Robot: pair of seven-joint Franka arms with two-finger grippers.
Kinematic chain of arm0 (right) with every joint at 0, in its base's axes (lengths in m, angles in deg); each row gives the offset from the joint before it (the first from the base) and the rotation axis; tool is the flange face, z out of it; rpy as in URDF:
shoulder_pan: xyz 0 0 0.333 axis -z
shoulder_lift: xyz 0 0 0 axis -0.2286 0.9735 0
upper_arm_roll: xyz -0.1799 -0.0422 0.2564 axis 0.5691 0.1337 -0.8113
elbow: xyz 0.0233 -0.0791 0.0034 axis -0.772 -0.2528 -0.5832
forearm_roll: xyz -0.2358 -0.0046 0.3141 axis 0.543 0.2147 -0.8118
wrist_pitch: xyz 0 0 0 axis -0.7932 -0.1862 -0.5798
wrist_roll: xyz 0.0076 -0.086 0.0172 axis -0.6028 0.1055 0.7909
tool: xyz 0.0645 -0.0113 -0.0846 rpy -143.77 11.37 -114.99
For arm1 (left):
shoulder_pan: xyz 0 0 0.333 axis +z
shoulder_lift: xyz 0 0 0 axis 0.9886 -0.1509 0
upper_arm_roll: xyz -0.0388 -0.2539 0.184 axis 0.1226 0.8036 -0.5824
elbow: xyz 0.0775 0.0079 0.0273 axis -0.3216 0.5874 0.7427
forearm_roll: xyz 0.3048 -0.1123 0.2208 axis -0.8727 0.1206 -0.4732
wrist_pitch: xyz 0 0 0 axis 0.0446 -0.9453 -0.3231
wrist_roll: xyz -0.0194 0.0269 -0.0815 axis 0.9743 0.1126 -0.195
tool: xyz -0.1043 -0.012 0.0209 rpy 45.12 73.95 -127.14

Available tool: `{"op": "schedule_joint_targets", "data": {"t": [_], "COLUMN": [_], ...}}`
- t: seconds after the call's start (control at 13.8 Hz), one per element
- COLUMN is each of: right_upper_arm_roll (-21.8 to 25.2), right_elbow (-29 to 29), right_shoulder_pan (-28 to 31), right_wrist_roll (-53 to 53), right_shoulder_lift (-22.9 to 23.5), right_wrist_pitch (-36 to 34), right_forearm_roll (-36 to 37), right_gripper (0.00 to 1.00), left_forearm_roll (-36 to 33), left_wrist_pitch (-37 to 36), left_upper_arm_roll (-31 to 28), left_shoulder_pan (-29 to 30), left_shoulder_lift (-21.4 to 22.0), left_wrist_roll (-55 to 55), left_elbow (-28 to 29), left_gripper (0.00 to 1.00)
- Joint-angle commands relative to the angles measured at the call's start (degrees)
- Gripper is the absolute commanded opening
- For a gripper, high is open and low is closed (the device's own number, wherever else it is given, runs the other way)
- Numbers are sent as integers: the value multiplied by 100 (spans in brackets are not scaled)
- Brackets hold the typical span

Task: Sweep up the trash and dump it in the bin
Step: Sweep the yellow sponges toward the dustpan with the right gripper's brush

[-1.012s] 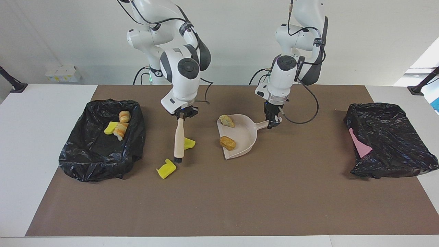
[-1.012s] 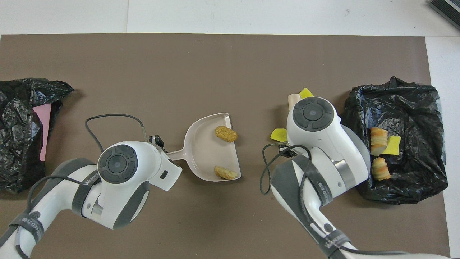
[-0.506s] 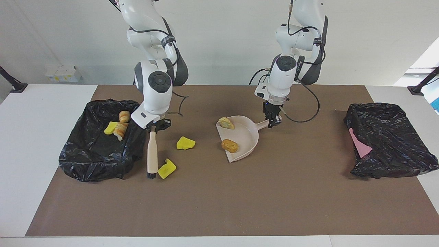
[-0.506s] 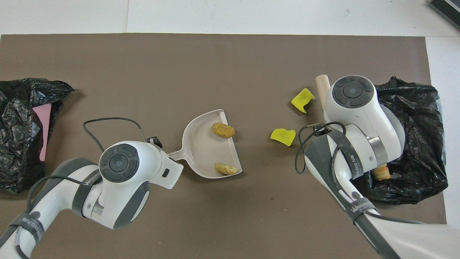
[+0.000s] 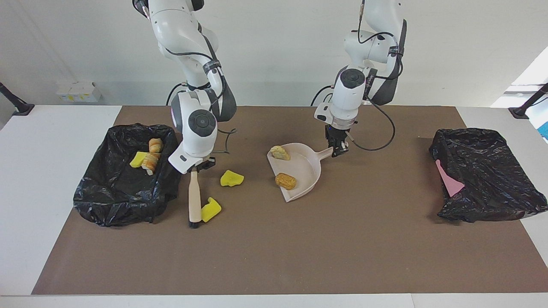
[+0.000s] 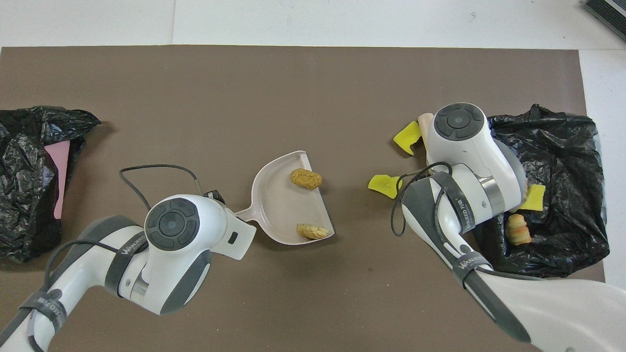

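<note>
My right gripper (image 5: 198, 164) is shut on the top of a cream-handled brush (image 5: 195, 196), whose dark bristles rest on the brown mat against a yellow chunk of trash (image 5: 210, 209). The brush stands between that chunk and the black-bagged bin (image 5: 107, 201). A second yellow chunk (image 5: 231, 178) lies nearer to the robots. My left gripper (image 5: 338, 149) is shut on the handle of the pink-beige dustpan (image 5: 305, 164), which holds two tan chunks (image 5: 279, 152) (image 5: 285, 181). In the overhead view only the brush's handle end (image 6: 424, 126) shows beside the right hand.
The bin at the right arm's end holds two tan lumps (image 5: 155, 145) (image 5: 150, 161) and a yellow wedge (image 5: 137, 159). A second black bag (image 5: 483, 175) with a flat pink sheet (image 5: 447, 182) lies at the left arm's end. The brown mat (image 5: 299, 256) covers the table's middle.
My right arm carried the brush from between the two yellow chunks toward the bin, then set it against the farther chunk. The dustpan barely moved.
</note>
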Motion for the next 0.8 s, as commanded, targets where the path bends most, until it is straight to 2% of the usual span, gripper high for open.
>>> {"op": "schedule_joint_targets", "data": {"t": [0.0,0.14,0.72], "right_upper_arm_roll": [-44,-44,-53], "right_elbow": [-466,-573,-547], "right_shoulder_pan": [-276,-452,-1797], "right_wrist_roll": [175,298,211], "right_shoulder_lift": [-366,-454,-621], "right_wrist_pitch": [-66,-101,-101], "right_forearm_roll": [-430,-958,-1961], "right_gripper": [0,0,0], "left_forearm_roll": [-6,-6,-6], "left_wrist_pitch": [-250,-242,-14], "left_upper_arm_roll": [-49,-41,-41], "left_shoulder_pan": [-304,-313,-305], "left_shoulder_lift": [62,62,-87], "left_wrist_roll": [409,455,437], "left_elbow": [-51,-34,-34], "left_gripper": [0,0,0]}}
